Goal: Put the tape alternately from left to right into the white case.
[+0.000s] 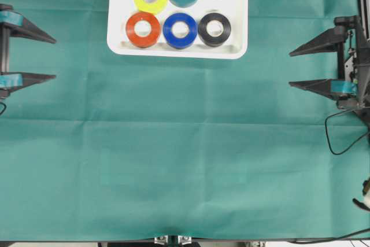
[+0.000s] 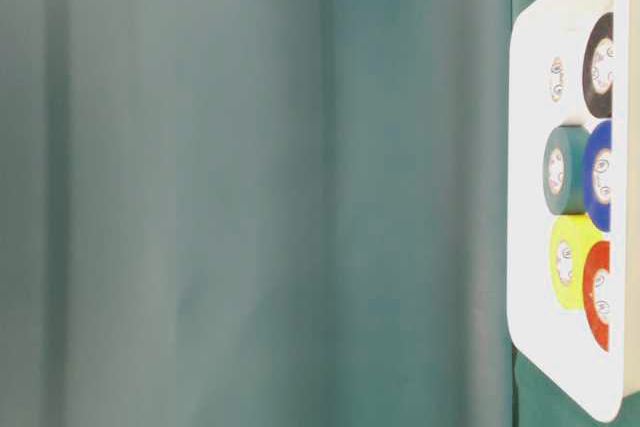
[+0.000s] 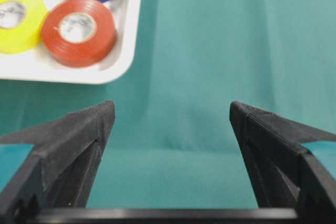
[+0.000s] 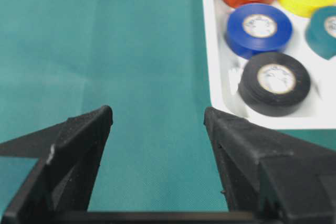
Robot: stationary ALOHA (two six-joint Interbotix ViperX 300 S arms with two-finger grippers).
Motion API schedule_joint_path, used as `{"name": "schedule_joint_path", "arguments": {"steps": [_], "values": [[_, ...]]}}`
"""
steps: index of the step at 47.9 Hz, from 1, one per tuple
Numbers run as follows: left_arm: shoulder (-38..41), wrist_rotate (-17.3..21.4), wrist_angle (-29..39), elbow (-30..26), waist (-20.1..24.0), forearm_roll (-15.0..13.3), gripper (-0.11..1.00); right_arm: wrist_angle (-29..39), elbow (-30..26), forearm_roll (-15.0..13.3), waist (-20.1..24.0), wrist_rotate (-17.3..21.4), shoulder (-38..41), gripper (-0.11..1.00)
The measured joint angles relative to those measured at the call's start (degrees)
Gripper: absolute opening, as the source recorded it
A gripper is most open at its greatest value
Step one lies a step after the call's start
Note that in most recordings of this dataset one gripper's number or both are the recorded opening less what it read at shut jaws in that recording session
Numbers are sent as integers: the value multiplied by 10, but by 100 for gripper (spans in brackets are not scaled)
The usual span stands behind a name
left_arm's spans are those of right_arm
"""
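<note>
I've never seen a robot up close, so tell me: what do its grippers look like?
The left gripper and the right gripper each have two matte black, wedge-shaped fingers tapering to points, with teal tape bands near the bases of all but one finger on the right gripper. Thin black cables trail beside the right one.

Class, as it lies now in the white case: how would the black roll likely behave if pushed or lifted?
The black roll lies flat, so it would probably slide, not roll. The case looks glossy, so likely slippery. It is small, so probably light.
</note>
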Motion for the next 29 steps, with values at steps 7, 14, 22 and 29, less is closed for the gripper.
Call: {"name": "schedule_joint_path", "arguments": {"steps": [7, 14, 22, 29], "values": [[-42, 0, 0, 19, 12, 0, 60, 16, 6, 1, 0, 1, -25, 79], [-70, 0, 0, 34, 17, 0, 60, 18, 12, 1, 0, 1, -34, 79], [-88, 0, 0, 46, 17, 0, 60, 19, 14, 1, 0, 1, -34, 79], [-97, 1, 0, 50, 17, 0, 60, 18, 17, 2, 1, 1, -34, 79]]}}
